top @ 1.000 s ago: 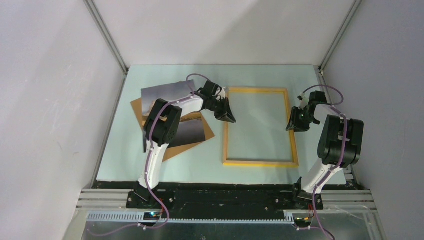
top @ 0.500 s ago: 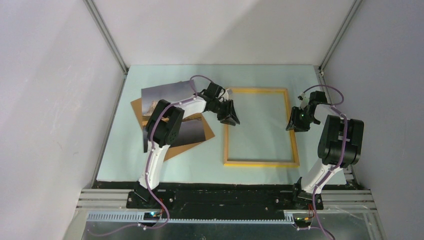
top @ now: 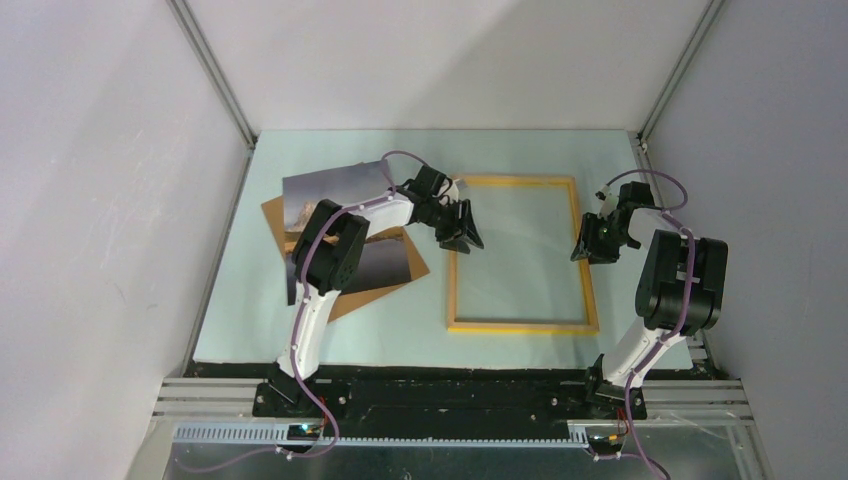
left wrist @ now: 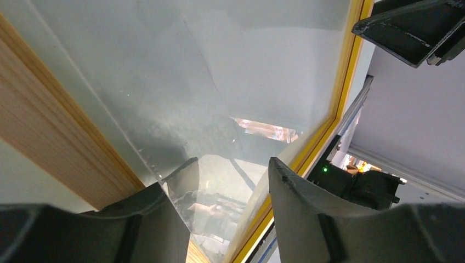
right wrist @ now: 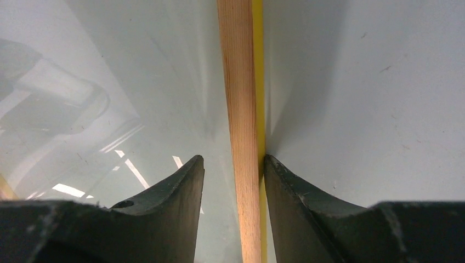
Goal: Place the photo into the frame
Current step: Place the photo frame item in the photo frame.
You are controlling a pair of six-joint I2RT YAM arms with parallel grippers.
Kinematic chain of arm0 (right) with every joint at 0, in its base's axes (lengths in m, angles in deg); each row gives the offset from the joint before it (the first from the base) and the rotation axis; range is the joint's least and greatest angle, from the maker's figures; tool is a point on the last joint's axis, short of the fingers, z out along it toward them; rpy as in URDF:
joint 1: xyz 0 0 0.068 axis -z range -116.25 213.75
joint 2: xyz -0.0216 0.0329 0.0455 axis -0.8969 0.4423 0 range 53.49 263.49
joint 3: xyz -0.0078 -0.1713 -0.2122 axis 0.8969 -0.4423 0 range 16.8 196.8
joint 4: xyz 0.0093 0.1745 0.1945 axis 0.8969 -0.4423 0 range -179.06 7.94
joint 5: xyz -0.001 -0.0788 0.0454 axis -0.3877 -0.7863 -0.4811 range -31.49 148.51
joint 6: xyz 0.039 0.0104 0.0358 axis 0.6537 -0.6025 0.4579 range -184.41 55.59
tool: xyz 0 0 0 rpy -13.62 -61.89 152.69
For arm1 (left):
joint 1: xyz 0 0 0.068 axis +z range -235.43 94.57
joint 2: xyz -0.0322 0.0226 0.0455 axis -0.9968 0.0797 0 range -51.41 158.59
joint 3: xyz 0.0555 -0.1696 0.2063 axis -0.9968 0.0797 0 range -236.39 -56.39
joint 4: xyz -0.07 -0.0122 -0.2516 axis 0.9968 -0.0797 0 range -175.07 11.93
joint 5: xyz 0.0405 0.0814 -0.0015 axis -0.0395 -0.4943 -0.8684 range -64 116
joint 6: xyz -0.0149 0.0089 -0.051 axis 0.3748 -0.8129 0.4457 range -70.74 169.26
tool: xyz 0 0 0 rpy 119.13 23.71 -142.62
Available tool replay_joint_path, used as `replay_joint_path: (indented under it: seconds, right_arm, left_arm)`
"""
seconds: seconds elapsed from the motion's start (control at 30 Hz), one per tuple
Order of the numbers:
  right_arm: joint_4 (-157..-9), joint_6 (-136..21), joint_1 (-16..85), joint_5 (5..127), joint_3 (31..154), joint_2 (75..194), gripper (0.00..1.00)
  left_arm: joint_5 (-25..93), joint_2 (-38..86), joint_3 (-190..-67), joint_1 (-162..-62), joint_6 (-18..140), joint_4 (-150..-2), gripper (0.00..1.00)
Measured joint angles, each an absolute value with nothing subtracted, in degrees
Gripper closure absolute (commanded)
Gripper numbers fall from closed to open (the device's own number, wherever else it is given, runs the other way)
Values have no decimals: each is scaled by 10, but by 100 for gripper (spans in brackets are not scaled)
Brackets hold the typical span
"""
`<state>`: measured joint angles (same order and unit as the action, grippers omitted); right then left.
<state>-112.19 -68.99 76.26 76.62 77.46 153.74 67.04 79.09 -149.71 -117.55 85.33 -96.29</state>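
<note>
The frame (top: 515, 326) lies flat on the table's right half, with yellow-orange wooden rails round a clear pane. The photo (top: 335, 192) lies face up to its left on a brown backing board (top: 272, 214); my left arm crosses over it. My left gripper (top: 462, 238) is open and empty, low over the pane just inside the frame's left rail (left wrist: 49, 131). My right gripper (top: 590, 250) is open, its jaws astride the frame's right rail (right wrist: 242, 109). The right finger (right wrist: 290, 192) touches the rail's yellow side, and the left finger stands apart from it.
The pale green table (top: 330, 340) ends at white walls left, back and right, with metal posts in the back corners. The pane mirrors my left fingers and the arm. My right gripper shows at the top right of the left wrist view (left wrist: 417, 27).
My left gripper has moved only slightly to the right, still by the frame's left rail. The right gripper has barely moved.
</note>
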Motion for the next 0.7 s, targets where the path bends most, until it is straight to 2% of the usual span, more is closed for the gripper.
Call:
replay_joint_path:
  seconds: [0.37, 0.7]
  right_arm:
    - [-1124, -690, 762, 770, 776, 1537, 43]
    - [-1125, -690, 762, 770, 777, 1537, 43]
  left_arm:
    - [672, 786, -1497, -1179, 859, -962, 29]
    - [664, 776, -1497, -1181, 857, -969, 15]
